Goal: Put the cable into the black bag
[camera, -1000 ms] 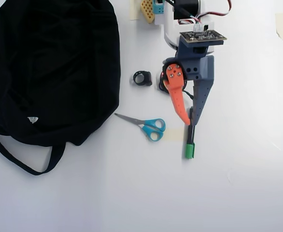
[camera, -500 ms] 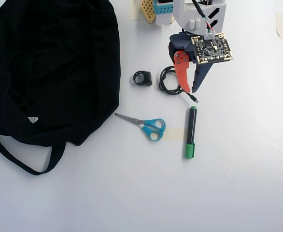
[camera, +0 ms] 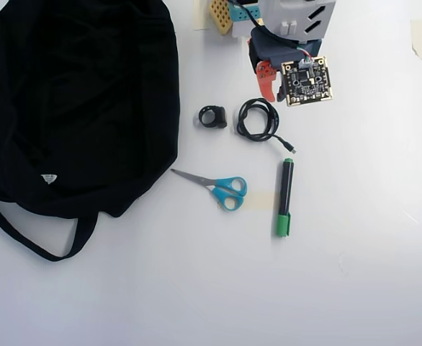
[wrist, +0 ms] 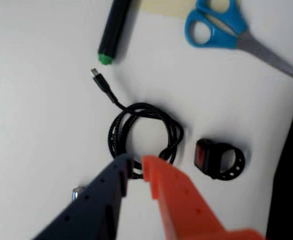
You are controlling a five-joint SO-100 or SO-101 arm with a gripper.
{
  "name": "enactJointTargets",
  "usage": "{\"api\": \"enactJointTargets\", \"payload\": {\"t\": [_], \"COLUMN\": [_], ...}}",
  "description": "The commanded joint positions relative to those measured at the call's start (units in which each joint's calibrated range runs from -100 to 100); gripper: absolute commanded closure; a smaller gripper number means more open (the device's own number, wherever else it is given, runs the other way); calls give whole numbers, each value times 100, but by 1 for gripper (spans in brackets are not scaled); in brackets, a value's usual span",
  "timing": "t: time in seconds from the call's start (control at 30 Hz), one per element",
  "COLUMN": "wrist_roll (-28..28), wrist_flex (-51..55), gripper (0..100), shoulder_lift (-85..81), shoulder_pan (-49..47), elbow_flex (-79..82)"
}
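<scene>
The cable (wrist: 145, 134) is seen lying flat on the white table (wrist: 36, 125), its near rim right at the tips of the gripper (wrist: 137, 164), whose dark and orange fingers are held a little apart with nothing pinched. One cable is counted, a thin braided cord wound in a loose ring with a short plug tail. One soft fabric black bag (camera: 74, 101) is spread toward the left edge in the overhead view. One small device with a black strap, one scissors (camera: 218, 187) and one marker (camera: 284, 197) are scattered mid-table.
</scene>
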Motion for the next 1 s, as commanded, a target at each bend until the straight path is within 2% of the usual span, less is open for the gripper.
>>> {"api": "enactJointTargets", "payload": {"t": [0.0,0.67,0.97], "wrist_roll": [18,39,474], "wrist_flex": [163,154,137], "gripper": [98,98,98], "shoulder_lift": [-245,-137,-137], "shoulder_pan": [-15,-261,-344], "elbow_flex": [-128,-128,483]}}
